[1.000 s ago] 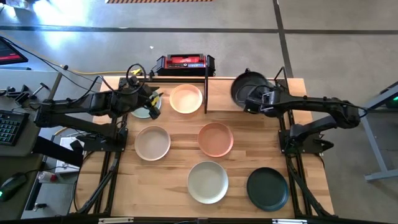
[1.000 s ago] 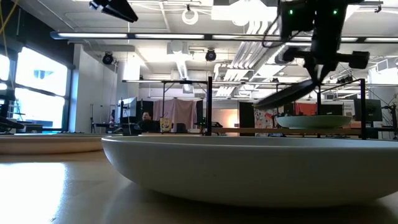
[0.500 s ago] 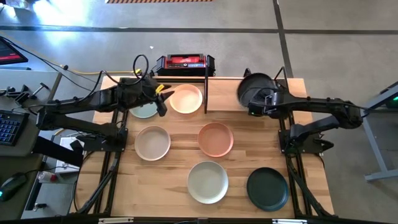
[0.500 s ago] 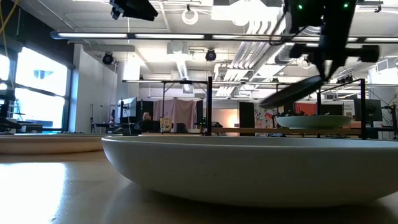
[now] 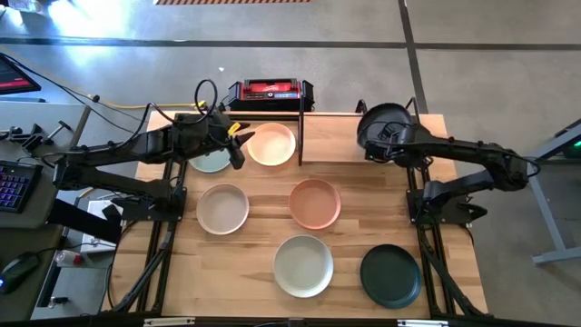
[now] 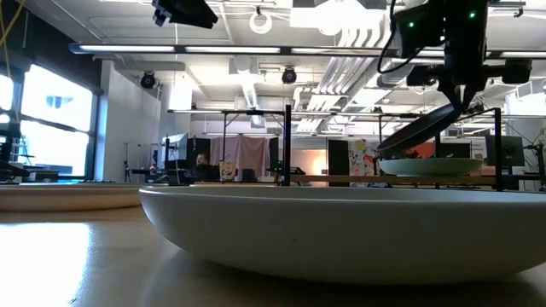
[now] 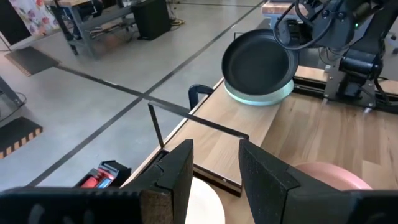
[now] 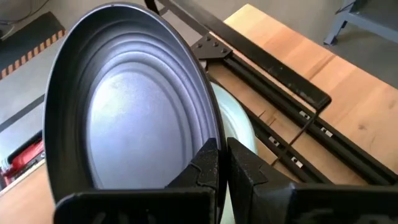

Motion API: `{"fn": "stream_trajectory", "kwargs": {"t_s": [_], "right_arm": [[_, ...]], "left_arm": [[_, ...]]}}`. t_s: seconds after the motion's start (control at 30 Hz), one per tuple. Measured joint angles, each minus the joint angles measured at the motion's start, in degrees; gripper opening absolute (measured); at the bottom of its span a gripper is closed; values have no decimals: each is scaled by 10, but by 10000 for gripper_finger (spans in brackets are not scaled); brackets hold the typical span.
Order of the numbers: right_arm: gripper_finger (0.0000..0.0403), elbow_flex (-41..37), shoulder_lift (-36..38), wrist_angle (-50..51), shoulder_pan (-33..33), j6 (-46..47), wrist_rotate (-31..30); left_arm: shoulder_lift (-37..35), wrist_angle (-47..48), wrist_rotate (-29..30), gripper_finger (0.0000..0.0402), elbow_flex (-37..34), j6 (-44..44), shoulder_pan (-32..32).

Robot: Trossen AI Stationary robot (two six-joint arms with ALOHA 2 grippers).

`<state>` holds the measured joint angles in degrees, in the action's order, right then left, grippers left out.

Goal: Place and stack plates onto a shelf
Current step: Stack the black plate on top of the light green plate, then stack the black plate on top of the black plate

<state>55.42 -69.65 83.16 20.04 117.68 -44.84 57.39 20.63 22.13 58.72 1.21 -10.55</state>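
R tool [image 8: 219, 167] clamps black plate [image 8: 127, 99] by rim, tilted over pale green plate [image 8: 239, 134] on shelf [image 5: 340, 138], far right. L tool [image 7: 214, 171] open, w/ nothing held, far left over tabletop [image 5: 263, 204].

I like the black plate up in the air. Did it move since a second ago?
Yes. In the high view the black plate held by the right gripper shifted rightward, away from the shelf's divider, toward the right end over the pale green plate.

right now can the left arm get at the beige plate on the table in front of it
Probably yes. The left tool hangs open and empty near the shelf's back left, and the round matte beige plate lies bare on the wooden table just in front of it, with nothing stacked on it or standing between them.
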Motion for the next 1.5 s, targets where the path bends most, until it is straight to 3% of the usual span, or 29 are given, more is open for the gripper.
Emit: {"fn": "stream_trajectory", "kwargs": {"t_s": [1.0,1.5], "right_arm": [[1,0,-54,-8,10,5,35],[81,0,-54,-6,10,4,32]], "left_arm": [[0,6,12,120,0,-24,0],[0,5,12,120,0,-25,0]]}}
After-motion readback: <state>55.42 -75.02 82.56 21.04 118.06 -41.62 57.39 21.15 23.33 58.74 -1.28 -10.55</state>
